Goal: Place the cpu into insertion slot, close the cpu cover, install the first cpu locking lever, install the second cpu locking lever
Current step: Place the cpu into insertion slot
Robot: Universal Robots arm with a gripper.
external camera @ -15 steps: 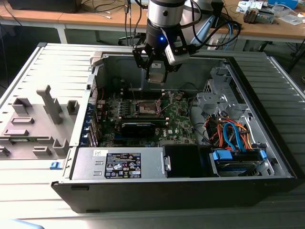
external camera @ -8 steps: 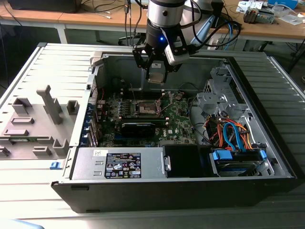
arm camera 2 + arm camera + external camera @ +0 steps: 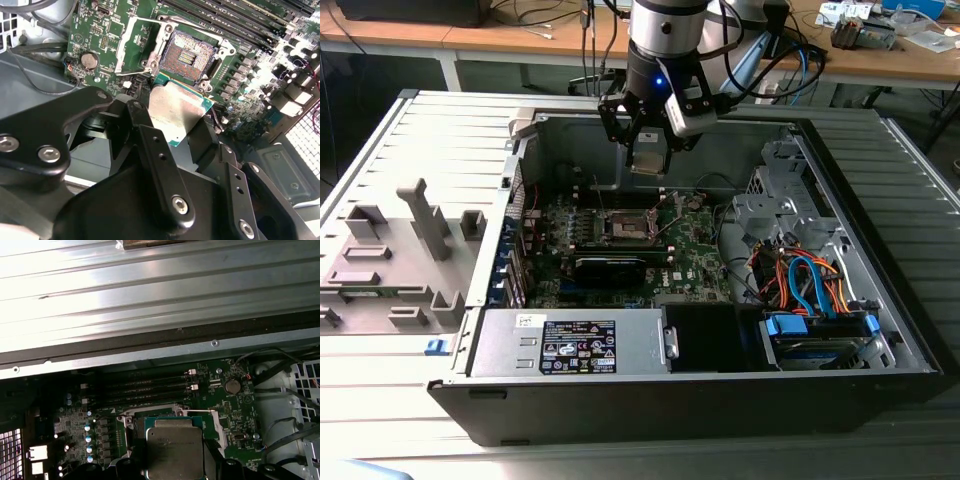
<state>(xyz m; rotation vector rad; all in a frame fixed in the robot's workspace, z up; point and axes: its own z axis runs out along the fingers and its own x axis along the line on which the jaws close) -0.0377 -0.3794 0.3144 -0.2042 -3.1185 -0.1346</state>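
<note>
1. I am gripping the cpu (image 3: 177, 107) in my gripper (image 3: 172, 125). The black fingers (image 3: 139, 112) are clamping two opposite edges of it.
2. In the exterior view my gripper (image 3: 648, 150) is hanging inside the open case (image 3: 620, 405), above the green board (image 3: 695, 250). The cpu (image 3: 648, 160) is showing as a pale square between the fingers.
3. The slot (image 3: 189, 55) is lying open just ahead of my fingertips in the second wrist view, with its dark, pin-filled centre bare.
4. In the exterior view the slot (image 3: 627, 228) is sitting on the board below my gripper. The cpu is hovering well clear of it and touching nothing but my fingers.
5. The cover (image 3: 123, 47) is standing swung back beside the slot, off its centre. Green board is showing through its cut-out middle.
6. In the first wrist view the cpu (image 3: 174, 450) is turning its silvery top toward the camera, with a thin green edge around it. A silvery frame on the board is peeking out past its sides.
7. The long memory slots (image 3: 150, 387) are running across the board beyond the cpu, farther from my gripper. A round coin cell (image 3: 231, 386) is sitting off to one side of them.
</note>
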